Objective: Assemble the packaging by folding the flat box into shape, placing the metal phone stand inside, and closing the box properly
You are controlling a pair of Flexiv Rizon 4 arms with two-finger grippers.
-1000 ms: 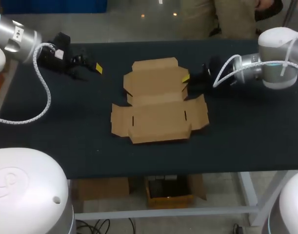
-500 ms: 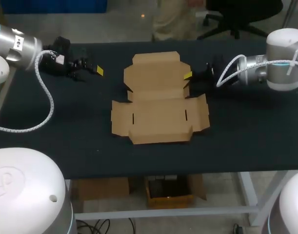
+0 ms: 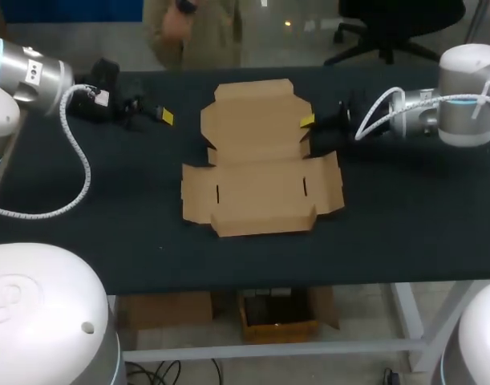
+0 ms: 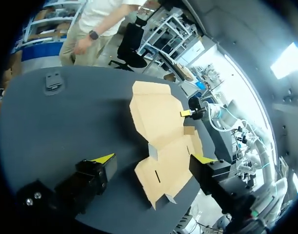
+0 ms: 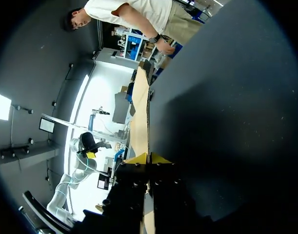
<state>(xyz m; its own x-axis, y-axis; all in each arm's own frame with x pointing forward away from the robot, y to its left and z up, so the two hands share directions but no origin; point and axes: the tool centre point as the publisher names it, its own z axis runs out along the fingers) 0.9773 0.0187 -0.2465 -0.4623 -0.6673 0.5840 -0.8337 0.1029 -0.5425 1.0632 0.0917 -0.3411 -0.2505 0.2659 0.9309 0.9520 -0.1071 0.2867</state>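
Note:
The flat brown cardboard box [image 3: 261, 172] lies unfolded at the table's middle. Its back panel [image 3: 257, 116] is tilted up off the table. My right gripper [image 3: 307, 121] is shut on that panel's right edge; in the right wrist view the yellow tips [image 5: 148, 158] pinch the thin cardboard edge [image 5: 140, 107]. My left gripper [image 3: 163, 116] hovers open to the left of the box, apart from it. In the left wrist view its fingers [image 4: 104, 159] stand wide, with the box [image 4: 161, 131] ahead of them. A small grey metal piece [image 4: 53, 80], perhaps the phone stand, lies near the far table edge.
The dark table [image 3: 405, 216] has free room to the right of, the left of and in front of the box. The left arm's white cable [image 3: 76, 152] hangs over the table's left part.
The right gripper has lifted the box's back panel, so its far edge now stands higher and farther back. The left gripper has barely moved.

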